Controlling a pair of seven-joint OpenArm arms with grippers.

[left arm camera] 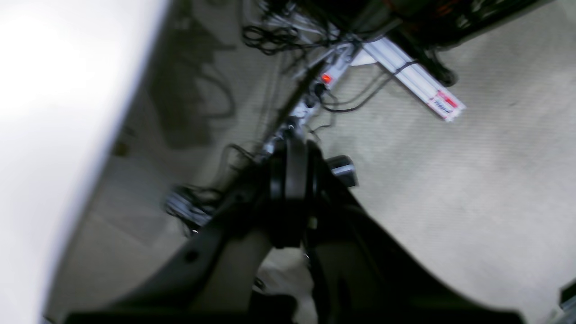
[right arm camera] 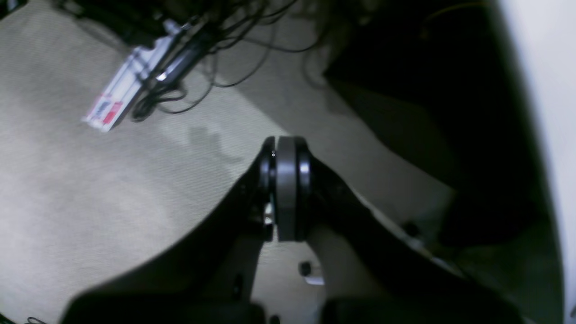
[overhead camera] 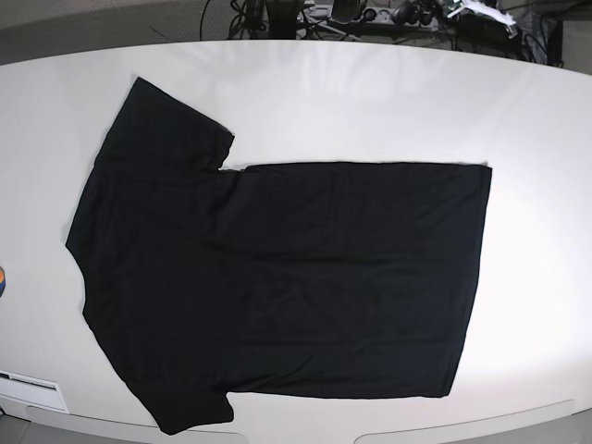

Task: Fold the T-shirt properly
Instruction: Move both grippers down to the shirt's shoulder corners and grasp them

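Where the T-shirt (overhead camera: 277,277) lies flat: white table (overhead camera: 370,102), carpeted floor (left arm camera: 450,202).

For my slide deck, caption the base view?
Black T-shirt spread flat on a white table, unfolded.

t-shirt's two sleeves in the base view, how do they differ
On the T-shirt, the far sleeve lies fully on the white table, spread out, with its cuff edge clear against the white. The near sleeve reaches the table's front edge at the bottom of the frame, so less of it shows. Both are plain black, short, flat and point away from each other.
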